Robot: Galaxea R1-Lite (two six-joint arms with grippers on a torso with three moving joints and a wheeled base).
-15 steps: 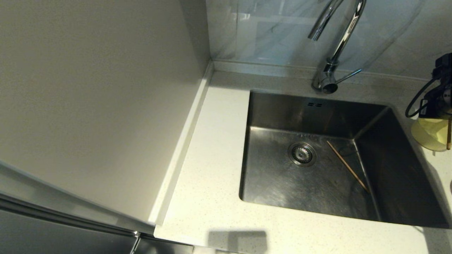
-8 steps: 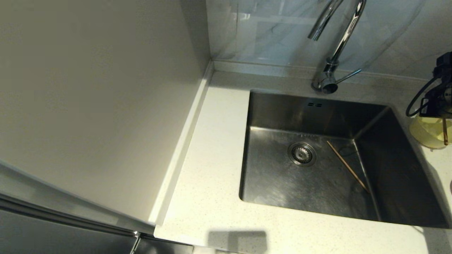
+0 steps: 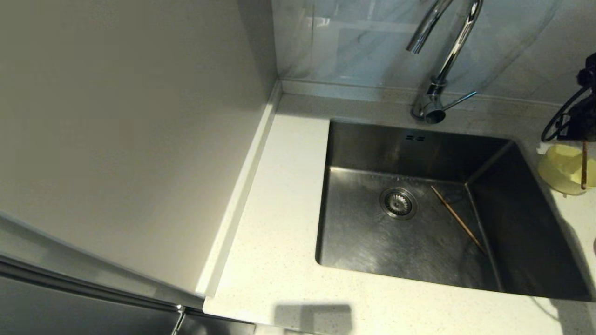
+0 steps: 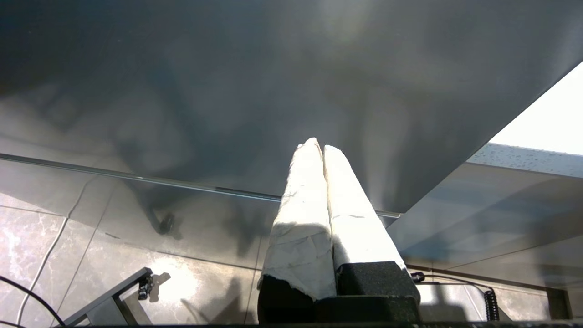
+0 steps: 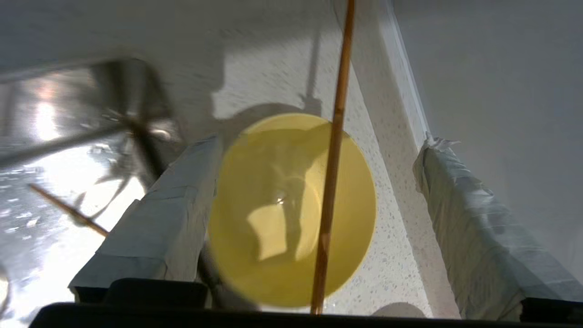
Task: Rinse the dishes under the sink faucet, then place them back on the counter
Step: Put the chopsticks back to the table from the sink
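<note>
- The sink (image 3: 419, 204) is used as the landmark here. It is set into the counter (image 3: 279, 242), which is pale and speckled.
- The faucet (image 3: 442, 60) is seen at the back edge of the sink, with its thin lever pointed to the right.
- One brown chopstick (image 3: 458, 219) is seen lying on the sink floor, to the right of the round drain (image 3: 398, 203), with one end up against the right wall of the sink.
- The yellow bowl (image 3: 561, 170) is seen on the counter just to the right of the sink, near the back right corner.
- A second chopstick (image 5: 332, 159) is seen lying across the top of the yellow bowl, with one end sticking out past the rim.
- The right gripper (image 5: 314, 205) is held above the yellow bowl, to the right of the sink. Its two taped fingers (image 5: 164, 218) are spread wide apart, one on each side of the bowl. Nothing is gripped by it. One finger looks very close to the bowl's rim, but whether it touches cannot be told.
- The left gripper (image 4: 322, 148) is parked away from the sink, low down in front of a dark cabinet face (image 4: 227, 91). Its two taped fingers are pressed together, and nothing is held between them.
</note>
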